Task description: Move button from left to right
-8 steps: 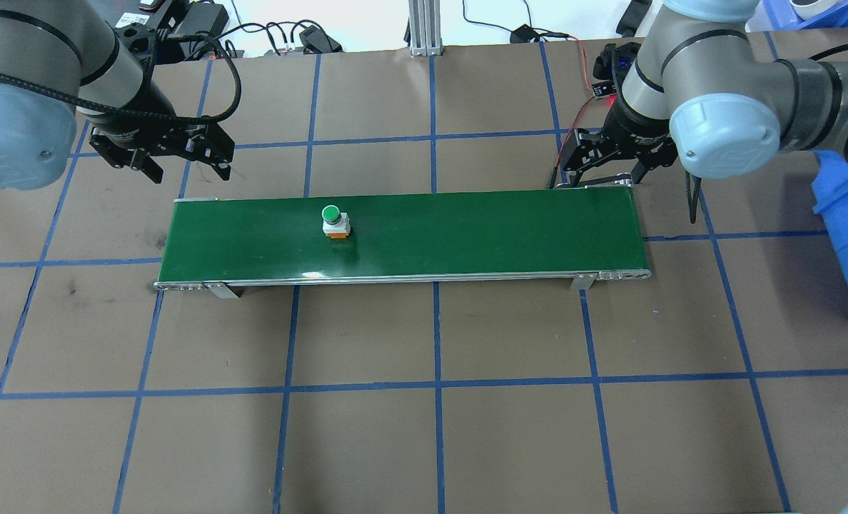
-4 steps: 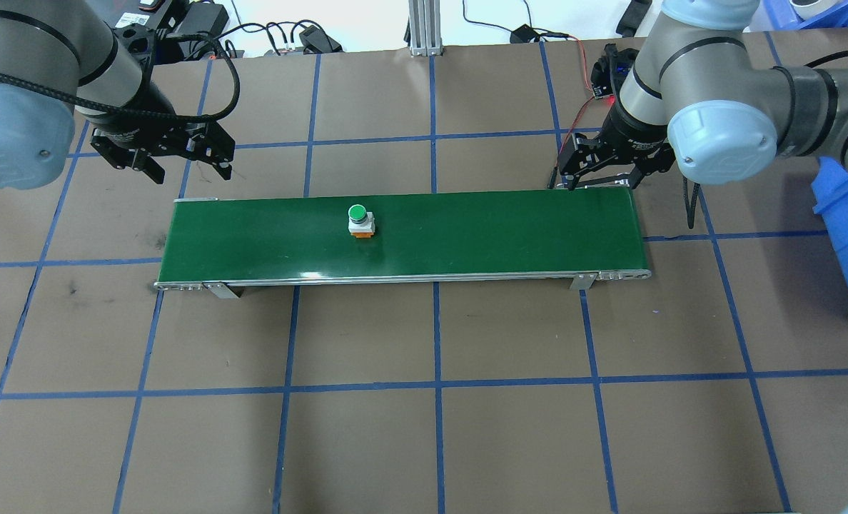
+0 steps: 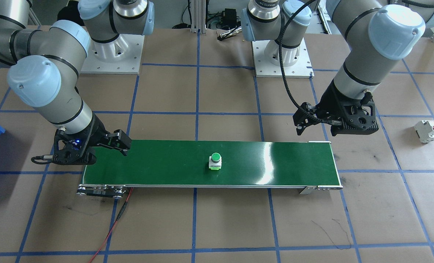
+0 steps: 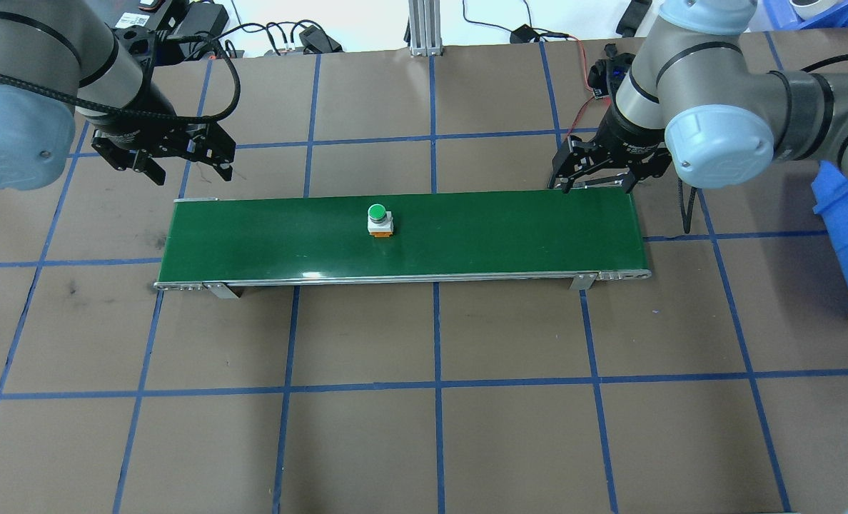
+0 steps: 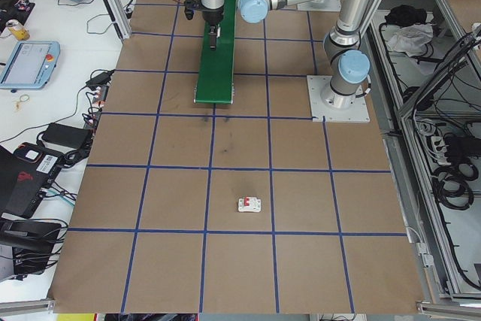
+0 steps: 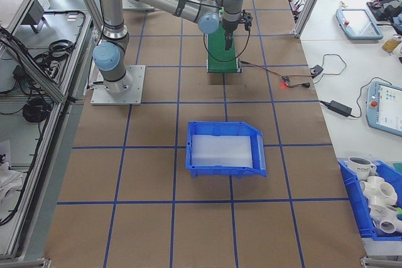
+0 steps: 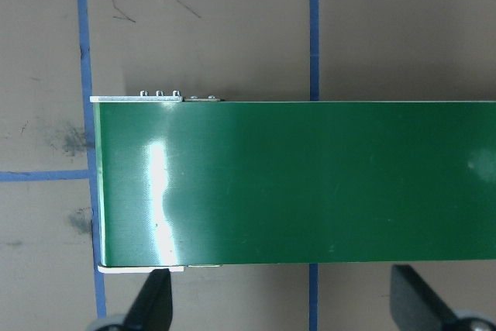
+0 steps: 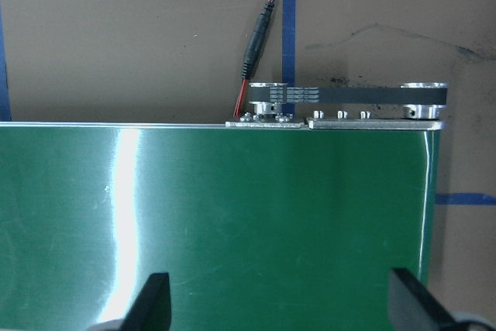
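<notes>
The small push-button with a round green cap and white body (image 4: 380,220) stands upright on the long green conveyor belt (image 4: 510,235), a little left of its middle. The left gripper (image 4: 174,160) hovers empty with fingers spread beyond the belt's far left corner. The right gripper (image 4: 595,171), likewise spread and empty, hangs over the belt's far right edge.

The table (image 4: 438,428) is viewed from above and behind the robot in the overhead view, and steeply down from the opposite side in the front-facing view, the whole green conveyor belt (image 4: 402,235) being shared by both. From the two table ends it is seen lengthwise and from far off, the belt appearing small. One belt end each is shown close up and straight down by the wrist cameras, with dark fingertips (image 7: 155,304) at the lower edge.
</notes>
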Controlling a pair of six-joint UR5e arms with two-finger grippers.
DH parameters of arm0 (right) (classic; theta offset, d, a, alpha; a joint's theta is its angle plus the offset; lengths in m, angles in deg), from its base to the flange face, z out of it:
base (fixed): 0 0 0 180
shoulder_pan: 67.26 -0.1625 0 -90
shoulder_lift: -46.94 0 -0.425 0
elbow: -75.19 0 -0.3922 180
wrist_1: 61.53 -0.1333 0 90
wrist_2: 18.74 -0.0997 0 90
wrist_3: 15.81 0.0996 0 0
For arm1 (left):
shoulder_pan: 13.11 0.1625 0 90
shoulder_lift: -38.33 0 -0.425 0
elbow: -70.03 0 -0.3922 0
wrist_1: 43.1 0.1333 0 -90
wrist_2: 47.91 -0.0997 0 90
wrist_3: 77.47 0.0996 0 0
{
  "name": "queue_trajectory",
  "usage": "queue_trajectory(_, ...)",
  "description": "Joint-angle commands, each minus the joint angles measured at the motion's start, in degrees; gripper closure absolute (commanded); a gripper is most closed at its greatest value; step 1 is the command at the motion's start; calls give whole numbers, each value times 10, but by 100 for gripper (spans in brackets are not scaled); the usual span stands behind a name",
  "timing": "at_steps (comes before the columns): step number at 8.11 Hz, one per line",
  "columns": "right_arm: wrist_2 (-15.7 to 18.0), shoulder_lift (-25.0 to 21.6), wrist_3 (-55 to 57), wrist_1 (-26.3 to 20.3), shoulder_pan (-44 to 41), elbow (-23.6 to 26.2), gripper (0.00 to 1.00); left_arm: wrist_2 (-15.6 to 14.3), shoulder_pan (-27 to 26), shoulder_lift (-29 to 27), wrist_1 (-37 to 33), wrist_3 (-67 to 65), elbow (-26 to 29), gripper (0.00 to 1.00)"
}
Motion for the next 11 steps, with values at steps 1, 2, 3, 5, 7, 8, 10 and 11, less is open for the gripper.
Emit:
queue_trajectory(1,-4,-1,35,1,-14,1,3,-5,0,0,0,0,0,0)
queue_trajectory(2,-7,2,55,9,-18,1,3,-8,0,-1,1,1,0,0)
queue_trajectory(3,-48,3,74,28,-18,1,1,-8,0,3,1,0,5,0)
queue_trajectory(5,-82,13,94,53,-18,1,1,-8,-2,7,-1,0,0,0)
queue_trajectory(7,-89,20,91,52,-18,1,0,-8,-5,6,-1,0,0,0)
queue_trajectory(8,-98,25,90,53,-18,1,0,-7,-5,0,2,0,0,0)
queue_trajectory(10,-119,32,89,62,-18,1,1,-11,-5,3,-2,2,-2,0)
queue_trajectory(11,-125,34,90,69,-18,1,1,-9,-4,0,2,5,0,0)
